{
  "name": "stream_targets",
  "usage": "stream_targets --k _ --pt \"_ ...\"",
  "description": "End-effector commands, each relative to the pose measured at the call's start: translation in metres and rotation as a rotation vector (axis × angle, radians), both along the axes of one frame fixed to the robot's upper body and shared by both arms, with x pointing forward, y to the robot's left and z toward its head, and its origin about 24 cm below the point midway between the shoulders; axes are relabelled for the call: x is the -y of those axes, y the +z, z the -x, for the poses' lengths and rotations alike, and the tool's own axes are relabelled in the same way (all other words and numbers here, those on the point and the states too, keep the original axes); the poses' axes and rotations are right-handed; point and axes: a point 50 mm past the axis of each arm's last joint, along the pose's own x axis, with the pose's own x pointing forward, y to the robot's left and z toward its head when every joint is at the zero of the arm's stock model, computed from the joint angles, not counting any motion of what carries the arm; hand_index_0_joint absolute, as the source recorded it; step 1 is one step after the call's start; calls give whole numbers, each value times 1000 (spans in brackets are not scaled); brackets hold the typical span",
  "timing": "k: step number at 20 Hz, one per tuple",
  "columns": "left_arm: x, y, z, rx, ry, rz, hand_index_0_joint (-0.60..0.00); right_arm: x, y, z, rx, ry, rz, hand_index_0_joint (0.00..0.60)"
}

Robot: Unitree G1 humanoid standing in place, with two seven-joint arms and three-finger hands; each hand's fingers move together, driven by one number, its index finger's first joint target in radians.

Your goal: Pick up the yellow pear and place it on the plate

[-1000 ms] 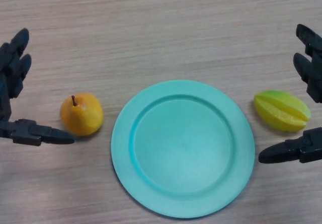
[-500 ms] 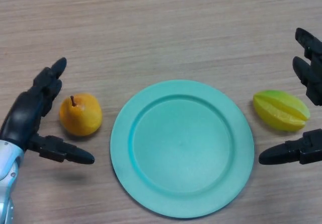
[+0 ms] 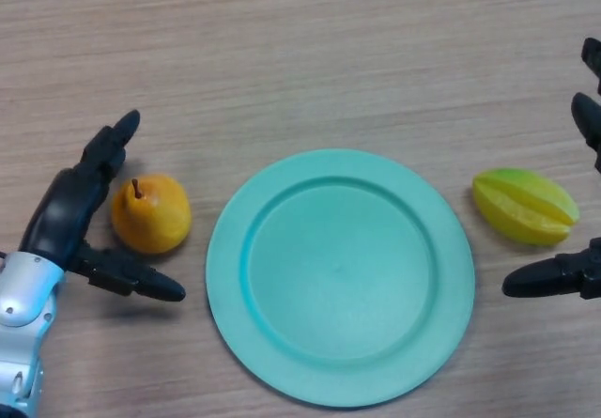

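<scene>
My left hand (image 3: 66, 213) cups spread fingers and thumb around the yellow pear (image 3: 150, 214) on the table (image 3: 300, 52), ready to carry it to the plate (image 3: 340, 277) alongside.

Even, bright overhead light; soft short shadows under left hand (image 3: 66, 216), plate (image 3: 340, 277).

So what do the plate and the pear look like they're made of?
The teal plate looks like matte plastic: uniform colour, soft sheen, smooth moulded rim. The yellow pear seems a plastic or foam replica, with an even orange-yellow skin and a dull gloss, though real fruit can't be excluded.
</scene>
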Motion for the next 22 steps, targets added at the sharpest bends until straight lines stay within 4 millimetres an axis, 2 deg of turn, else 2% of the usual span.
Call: stream_targets --k 1,3,4,5,6,7,8,9,12,15,19,22 --pt "-5 42 -11 275 27 -55 0 6 36 13 246 -3 41 0" --pt "-4 41 -14 288 31 -47 0 7 35 15 233 -6 47 0" --pt "-4 41 -14 289 31 -45 -50 7 35 15 231 -5 48 0" --pt "-4 40 -14 292 31 -46 -200 7 35 16 229 -6 48 0" --pt "-3 40 -14 296 32 -49 -300 7 35 16 227 -6 48 0" --pt "-2 39 -15 311 32 -60 -450 7 37 16 228 -7 51 0" --pt "-1 38 -15 329 27 -78 -550 6 38 17 237 -10 59 0" --pt "2 37 -15 340 10 -99 -600 6 39 17 236 -11 61 0" --pt "6 31 -15 329 -23 -159 -600 5 40 18 236 -10 53 0" --pt "1 34 -14 341 -2 -163 -600 4 40 19 252 -20 65 0" --pt "-8 59 -6 443 56 -121 -600 2 40 19 243 -22 74 0" --pt "-1 82 2 522 60 -93 -600 1 41 18 256 -26 86 0"
